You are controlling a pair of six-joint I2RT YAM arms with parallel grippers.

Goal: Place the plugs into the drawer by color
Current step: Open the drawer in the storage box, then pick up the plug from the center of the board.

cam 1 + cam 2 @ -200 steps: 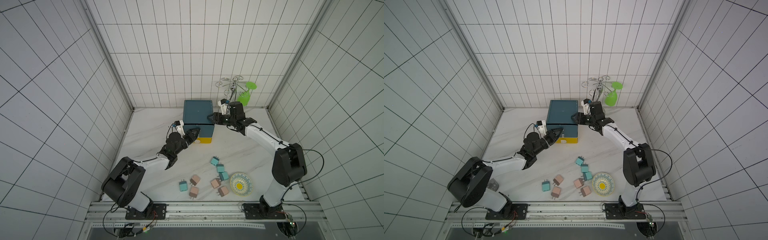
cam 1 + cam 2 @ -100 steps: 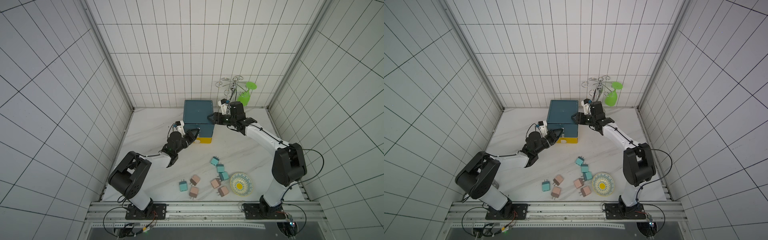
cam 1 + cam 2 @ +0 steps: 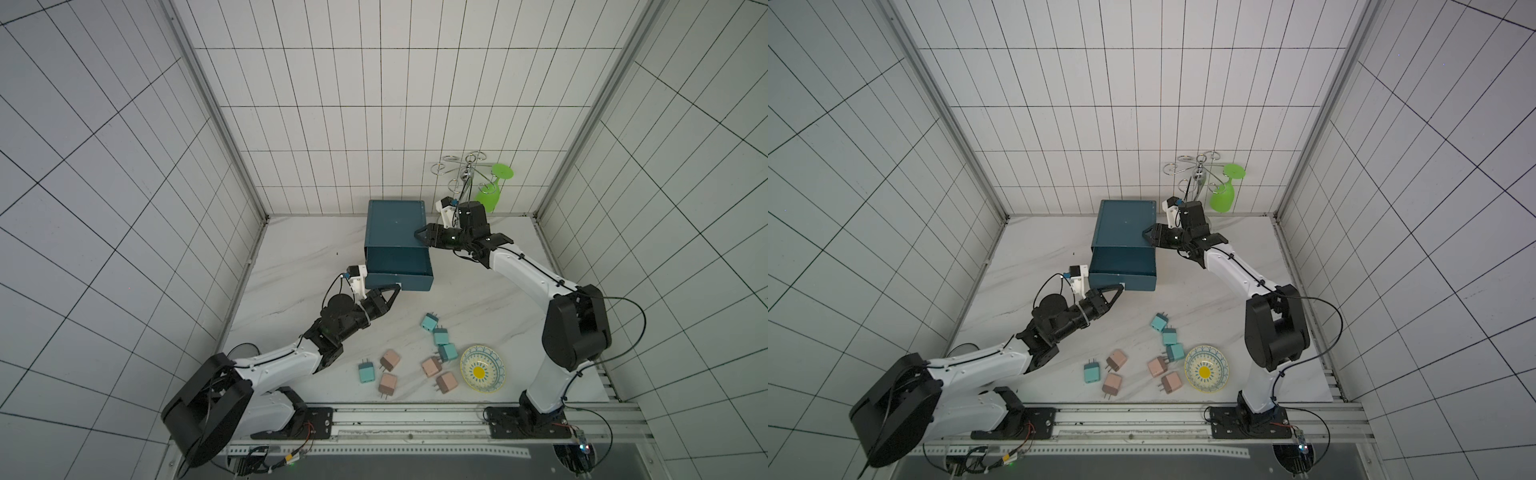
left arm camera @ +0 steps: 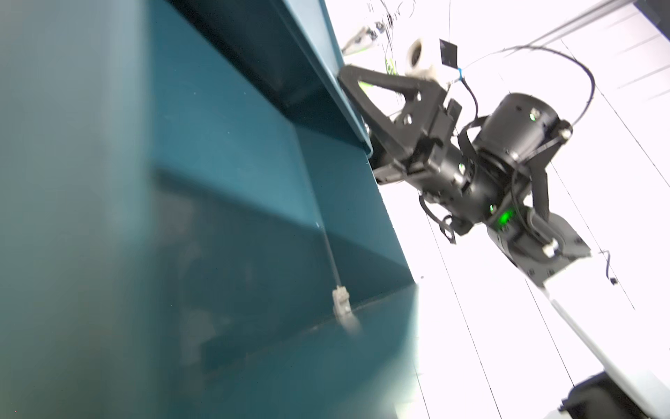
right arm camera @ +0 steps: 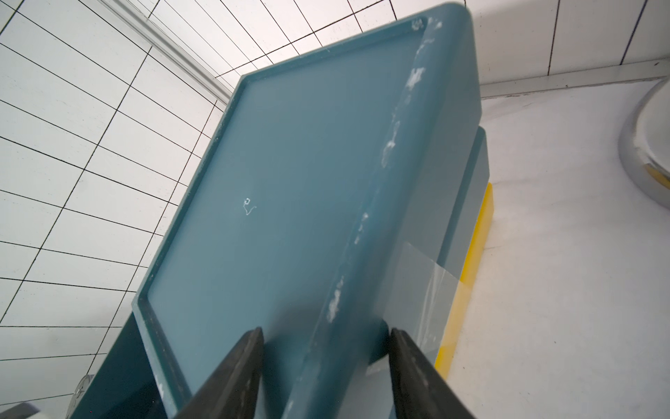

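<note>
Dark teal plastic makes up the boxy cabinet (image 3: pixel 395 224) that stands at the middle of the back edge of the white marbled desk (image 3: pixel 299 257). Its low drawer (image 3: pixel 401 283) looks to me drawn well out toward the front.

The left claw (image 3: pixel 392 293) is pressed together at the middle of the drawer front. A small pale tab sits at its tips, but I cannot tell whether it is pinched. The right claw (image 3: pixel 422 233) sits astride the cabinet's top right edge, one finger over the top and one down the side. The fingers stand apart, and I cannot tell whether they squeeze the cabinet. It reads as bracing.

No sorting is done. All eight small cube-shaped plugs (image 3: pixel 431 366) lie loose on the desk near its front edge. Three pale teal plugs (image 3: pixel 440 336) trail back from a round patterned dish with a yellow centre (image 3: pixel 500 370). The fourth teal one lies apart among the pinkish-beige plugs (image 3: pixel 390 360). The dish holds nothing.

I would call this the opening step. What is left is finishing the pull, then carrying all eight plugs over, each colour to its own place. How the drawer is divided inside I cannot make out.
</note>
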